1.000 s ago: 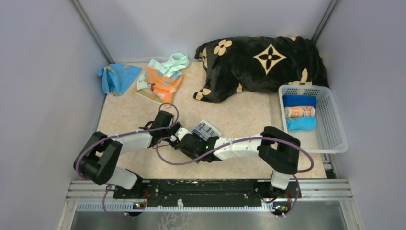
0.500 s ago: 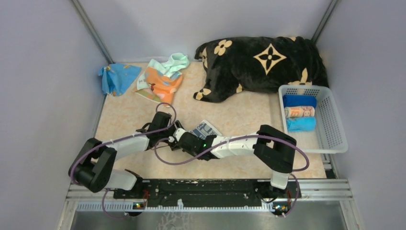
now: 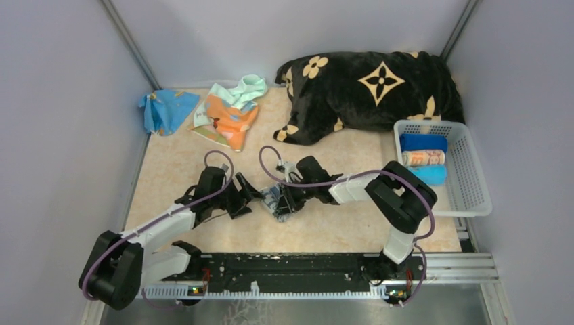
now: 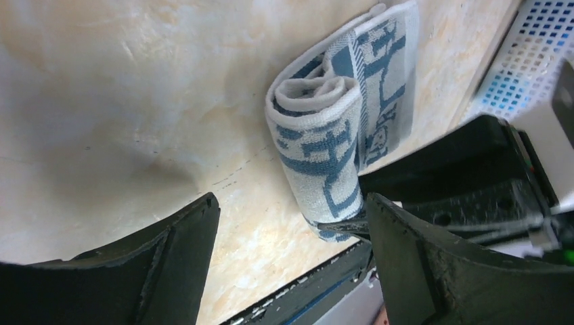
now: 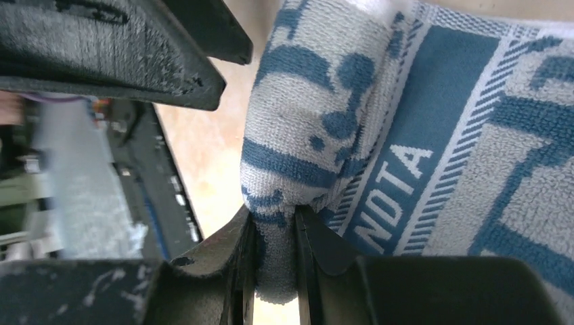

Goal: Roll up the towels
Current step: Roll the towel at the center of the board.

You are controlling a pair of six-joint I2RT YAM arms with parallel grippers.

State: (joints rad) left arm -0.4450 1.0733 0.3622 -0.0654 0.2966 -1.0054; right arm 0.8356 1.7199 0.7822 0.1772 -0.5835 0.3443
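A grey-blue patterned towel lies partly rolled on the table near the front, its rolled end facing the left wrist camera. My right gripper is shut on a fold of its edge; the printed cloth fills that view. My left gripper is open and empty, just left of the roll, its jaws wide in front of the roll's near end. A mint green towel and an orange towel lie crumpled at the back left.
A blue cloth lies in the back left corner. The black flowered blanket is heaped at the back. A white basket at the right holds three rolled towels. Walls close in on both sides.
The right arm has swung round and now grips the grey-blue towel from its right side. The towel has shifted toward the front. The left gripper has drawn back to the left and opened.
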